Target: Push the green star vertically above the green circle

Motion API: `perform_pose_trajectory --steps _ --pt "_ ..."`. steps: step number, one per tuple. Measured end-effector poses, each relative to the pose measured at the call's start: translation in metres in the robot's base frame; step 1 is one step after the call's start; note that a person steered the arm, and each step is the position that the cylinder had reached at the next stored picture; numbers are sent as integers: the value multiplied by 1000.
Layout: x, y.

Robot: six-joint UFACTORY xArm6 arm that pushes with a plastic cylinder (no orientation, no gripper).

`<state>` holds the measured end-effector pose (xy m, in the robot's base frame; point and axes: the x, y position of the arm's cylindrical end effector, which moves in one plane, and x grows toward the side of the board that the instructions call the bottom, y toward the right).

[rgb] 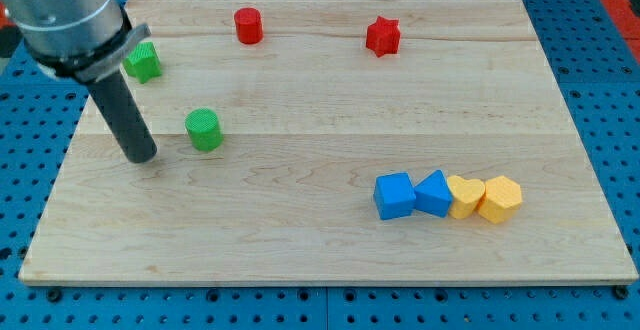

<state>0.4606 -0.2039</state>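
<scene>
camera view: a pale wooden tabletop (300,240) lies on a blue pegboard surface (600,30). the arm comes in from the view's top left, its grey housing (65,15) ending in a dark rod. my tip (143,157) rests on the wood toward the view's left, just beside the green circle (204,129), which sits to the tip's right and a little higher, with a small gap between them. the green star (143,61) lies near the view's top left, above and to the left of the green circle, partly tucked behind the rod's upper part, so whether they touch cannot be told. the arm carries no fingers, only the rod, and it has hold of nothing.

a red cylinder (248,25) stands near the top edge, and a red star (382,36) lies further right, well apart from it. at the lower right four blocks form a touching row: a blue cube (394,195), a second blue block (434,192), a yellow block (464,196) and a yellow hexagon-like block (499,199).
</scene>
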Motion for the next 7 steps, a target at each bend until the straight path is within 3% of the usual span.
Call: perform_pose_trajectory --steps 3,5,6,7 --pt "-123 -99" --pt "-123 -1" --pt "-127 -27" --pt "-162 -56"
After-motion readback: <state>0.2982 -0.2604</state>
